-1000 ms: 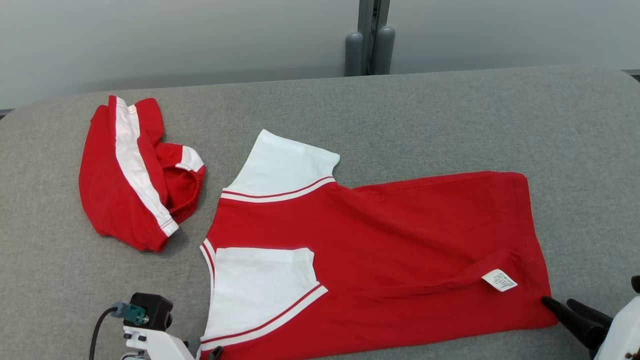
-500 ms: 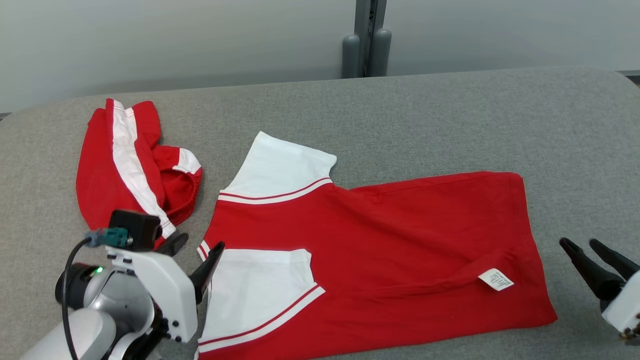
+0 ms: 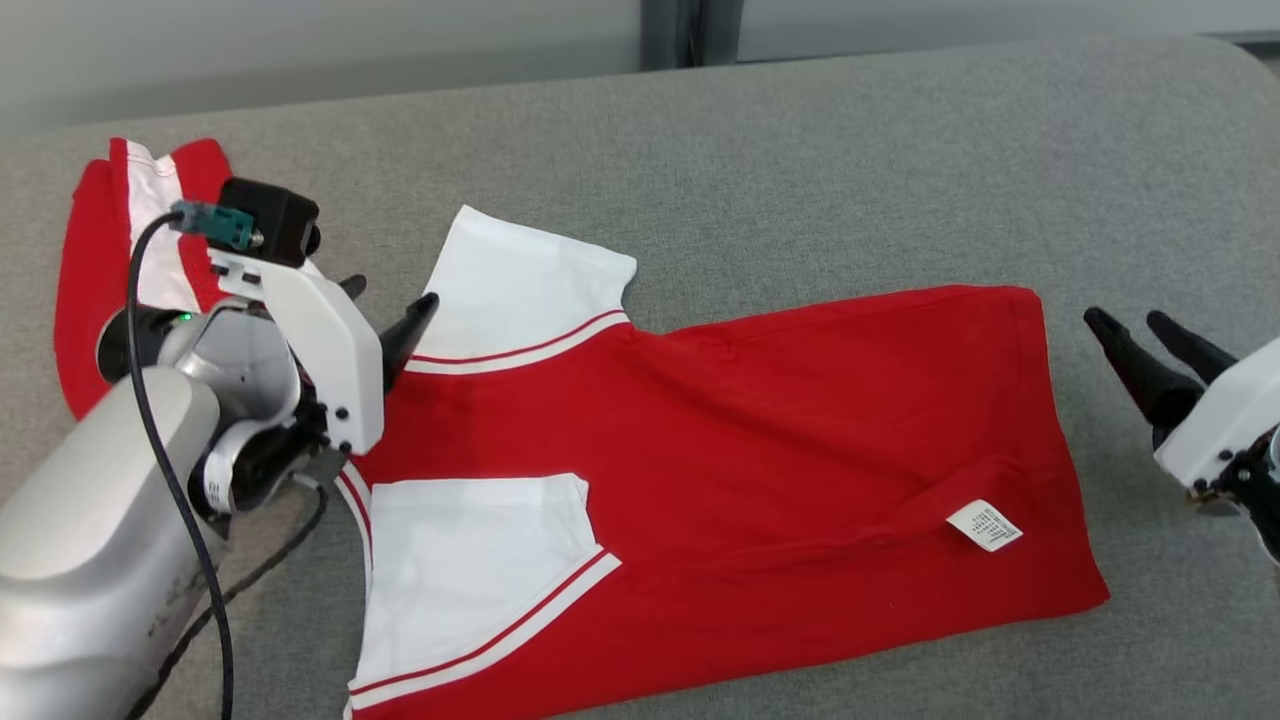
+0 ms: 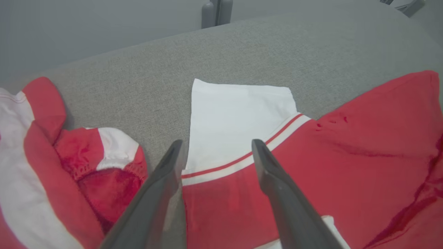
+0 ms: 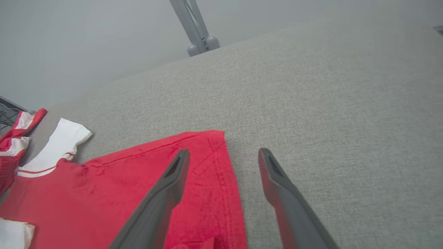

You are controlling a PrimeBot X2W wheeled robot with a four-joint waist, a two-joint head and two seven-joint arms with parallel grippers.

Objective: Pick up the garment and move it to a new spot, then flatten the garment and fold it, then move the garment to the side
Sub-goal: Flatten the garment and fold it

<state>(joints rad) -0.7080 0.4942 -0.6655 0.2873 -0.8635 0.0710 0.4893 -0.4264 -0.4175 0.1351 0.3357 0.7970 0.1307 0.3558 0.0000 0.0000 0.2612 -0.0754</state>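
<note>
Grey cloth-covered table (image 3: 800, 150), rounded corners, carries everything.

Red garment (image 3: 760, 440), a short-sleeved shirt with white sleeves, lies spread across the middle of the table. Its shoulder end is toward the robot's left, its hem toward the right. A few creases run through the lower body. The far sleeve (image 3: 530, 275) lies flat, pointing toward the back of the table. The near sleeve (image 3: 470, 560) is folded in over the red chest.

A red-and-white bundle (image 3: 100, 260) sits crumpled at the far left. It is apart from the shirt and partly behind the pale left arm (image 3: 90, 520).

Left claw (image 3: 392, 295) is at the shirt's far shoulder, fingers wide apart, holding nothing. In its wrist view the claw (image 4: 217, 142) straddles the striped band where the far sleeve meets the red body. One finger is over grey table just beside the shirt's edge, the other over red cloth. I cannot tell whether the tips touch the fabric.

Right claw (image 3: 1128, 322) is over bare table off the hem side, near the far hem corner, with a strip of table between it and the cloth. It is wide and empty. In its wrist view that hem corner shows just ahead of the claw (image 5: 224, 151).

A small white label (image 3: 985, 525) lies on the red cloth near the hem's near end.
</note>
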